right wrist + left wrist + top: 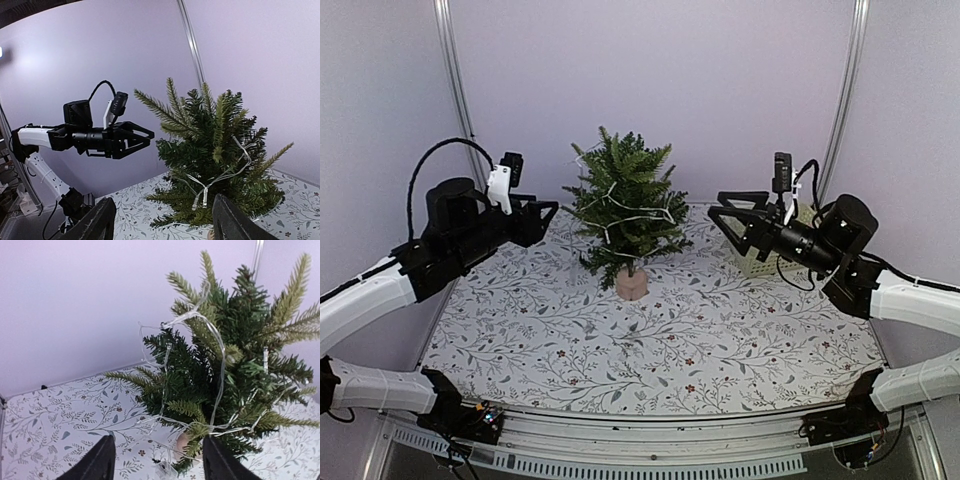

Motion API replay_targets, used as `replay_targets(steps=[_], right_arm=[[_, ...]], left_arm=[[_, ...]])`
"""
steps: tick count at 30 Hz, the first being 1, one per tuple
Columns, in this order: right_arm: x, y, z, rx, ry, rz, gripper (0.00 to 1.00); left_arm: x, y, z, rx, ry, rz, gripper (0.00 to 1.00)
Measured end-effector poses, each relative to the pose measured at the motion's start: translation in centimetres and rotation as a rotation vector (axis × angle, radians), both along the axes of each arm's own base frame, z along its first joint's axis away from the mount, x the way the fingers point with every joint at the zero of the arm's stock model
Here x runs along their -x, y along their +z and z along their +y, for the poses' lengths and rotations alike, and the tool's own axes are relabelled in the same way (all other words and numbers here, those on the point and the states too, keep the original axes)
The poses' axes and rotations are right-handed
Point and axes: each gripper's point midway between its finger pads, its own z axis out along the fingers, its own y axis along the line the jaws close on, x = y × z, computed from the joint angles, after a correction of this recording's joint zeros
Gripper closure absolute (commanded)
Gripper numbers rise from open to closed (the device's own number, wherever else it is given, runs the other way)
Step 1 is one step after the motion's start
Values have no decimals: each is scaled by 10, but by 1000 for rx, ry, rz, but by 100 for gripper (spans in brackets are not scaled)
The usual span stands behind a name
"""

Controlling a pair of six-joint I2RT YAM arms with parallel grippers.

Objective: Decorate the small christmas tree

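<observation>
Scene: small christmas tree (625, 205) upright at the middle back of the flower-patterned table (650, 340), on its tan base (631, 284), flanked by my two arms
Left hand: left gripper (548, 222) hangs just beside the tree's left branches, fingers spread, grasping nothing
Right hand: right gripper (716, 222) is level with it on the tree's right, apart from the needles, jaws also spread and empty
Decoration so far: a clear light string (642, 213) is looped over the upper and middle branches, with a slack loop standing out on the left side and a tail hanging down by the base
Step in hand: I judge the stringing of the lights to be done or nearly so, as neither hand holds the wire
Next move: likely tucking in that slack loop, or reaching for another ornament from the pale basket (758, 264) behind my right hand, whose contents I cannot see; either way I should come in slowly so a finger does not snag the thin wire and tip the light tree
Count: one tree, one light string as far as I can tell, one basket, two grippers, no baubles visible on the branches
</observation>
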Motion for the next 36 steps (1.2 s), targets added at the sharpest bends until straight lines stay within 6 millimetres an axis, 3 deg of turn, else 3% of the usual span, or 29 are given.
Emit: replay_targets(steps=[3, 8, 15, 18, 21, 25, 30, 32, 36], right_arm=[[-15, 0, -16, 3, -59, 12, 30], [-42, -1, -51, 13, -186, 49, 28], [-91, -2, -115, 43, -407, 128, 27], [-123, -2, -150, 59, -525, 176, 28], [-159, -18, -179, 96, -627, 244, 29], [-220, -68, -211, 195, -736, 392, 33], [-284, -139, -234, 322, -794, 590, 36], [-301, -172, -238, 372, -801, 678, 37], [-311, -230, -243, 474, -803, 858, 38]], left_arm=[[5, 5, 6, 19, 10, 4, 2], [1, 4, 25, 51, 73, 66, 1], [-29, 34, 66, 163, 172, 111, 1], [-49, 28, 82, 207, 193, 155, 1], [-70, 8, 87, 217, 191, 222, 1], [-91, -14, 79, 202, 158, 294, 1], [-109, -19, 71, 197, 132, 336, 1], [-111, -22, 71, 195, 135, 352, 1], [-109, -30, 74, 187, 153, 393, 1]])
